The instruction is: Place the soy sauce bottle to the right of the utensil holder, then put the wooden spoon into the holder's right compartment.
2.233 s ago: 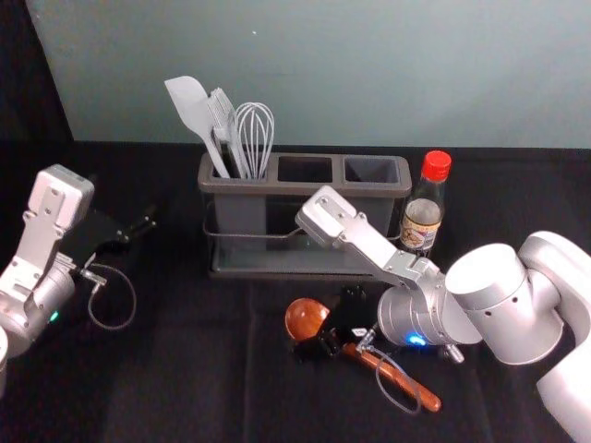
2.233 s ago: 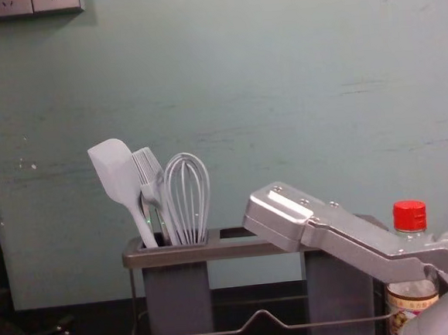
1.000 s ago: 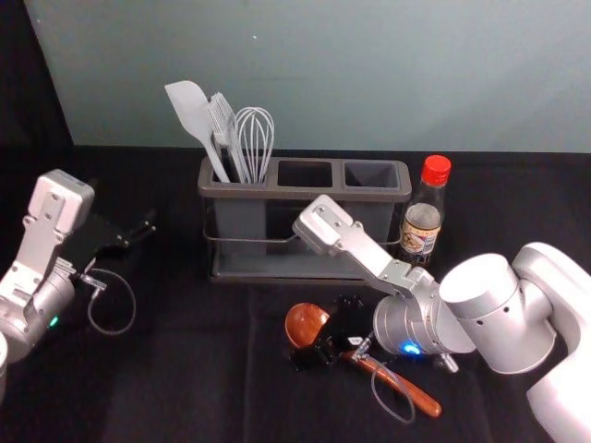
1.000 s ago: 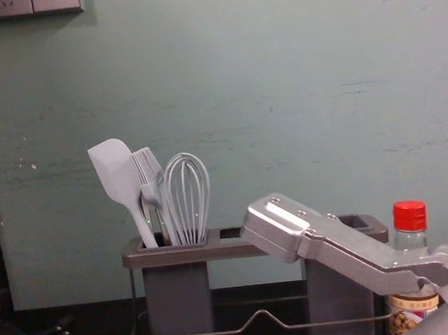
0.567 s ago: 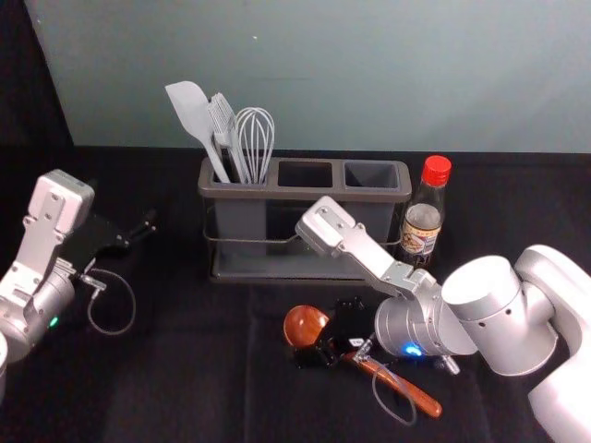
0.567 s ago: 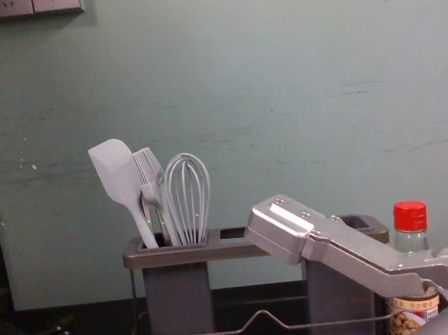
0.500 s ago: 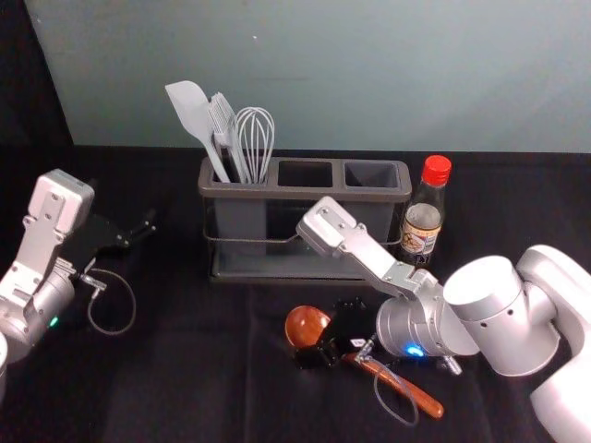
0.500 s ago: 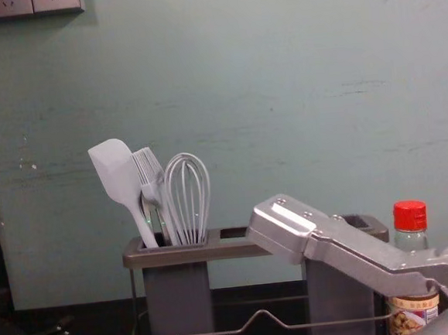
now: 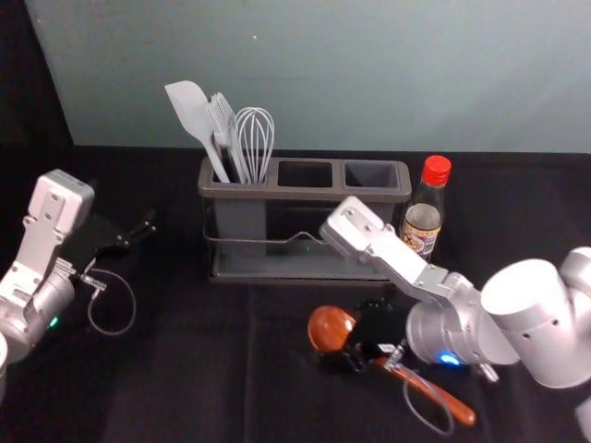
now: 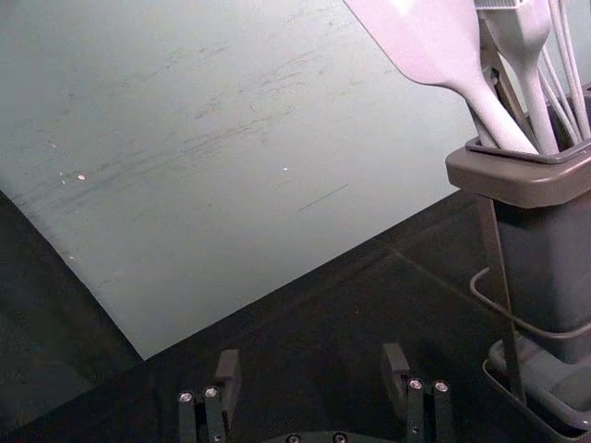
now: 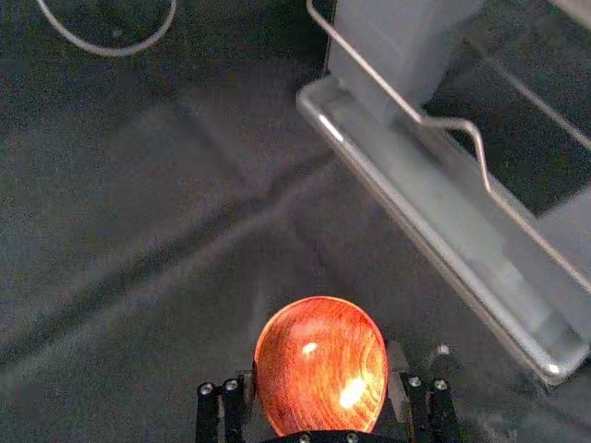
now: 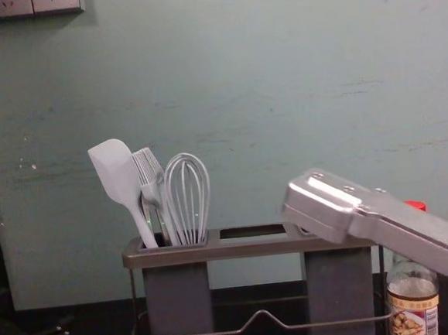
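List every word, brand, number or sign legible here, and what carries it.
Nothing can be read.
Soy sauce bottle: its label has print, too small to read.
Right gripper, at the wooden spoon: a small white tag, unreadable.
Wall sockets: slots, no lettering to be made out.

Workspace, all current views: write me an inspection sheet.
Surface: black cloth, creased.
Soy sauce bottle: upright, right of the utensil holder.
Wooden spoon: in front of the holder, outside its compartments.
Left compartment: pale utensils.
Clutter: nothing seen.
Left end effector: left of the holder, open.
Right end effector: in front of the holder, closed on the spoon.
Cables: one loop at each wrist, left, right.
Surroundings: greenish wall, socket panel.
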`<action>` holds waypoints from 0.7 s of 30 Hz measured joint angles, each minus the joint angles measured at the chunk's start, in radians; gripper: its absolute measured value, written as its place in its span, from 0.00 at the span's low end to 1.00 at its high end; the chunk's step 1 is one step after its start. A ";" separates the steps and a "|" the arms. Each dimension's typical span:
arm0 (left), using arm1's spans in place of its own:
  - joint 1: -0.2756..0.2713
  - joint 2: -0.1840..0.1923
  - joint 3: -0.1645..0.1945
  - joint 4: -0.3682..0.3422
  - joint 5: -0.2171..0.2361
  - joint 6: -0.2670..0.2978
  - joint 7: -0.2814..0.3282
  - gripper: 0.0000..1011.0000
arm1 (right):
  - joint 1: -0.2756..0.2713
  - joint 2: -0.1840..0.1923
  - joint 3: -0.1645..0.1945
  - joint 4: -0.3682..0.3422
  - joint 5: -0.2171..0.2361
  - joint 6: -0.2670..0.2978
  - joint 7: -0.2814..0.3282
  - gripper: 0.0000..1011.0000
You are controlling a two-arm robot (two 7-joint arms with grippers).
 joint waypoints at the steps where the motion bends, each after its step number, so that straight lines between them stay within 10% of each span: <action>1: 0.000 0.000 0.000 0.000 0.000 0.000 0.000 0.99 | -0.010 0.014 0.004 -0.013 0.000 0.002 0.003 0.83; 12: 0.000 0.000 0.000 0.000 0.000 0.000 0.000 0.99 | -0.225 0.097 0.199 -0.164 0.085 -0.193 -0.062 0.83; 21: 0.000 0.000 0.000 0.000 0.000 0.000 0.000 0.99 | -0.382 0.079 0.333 -0.230 0.140 -0.493 -0.194 0.83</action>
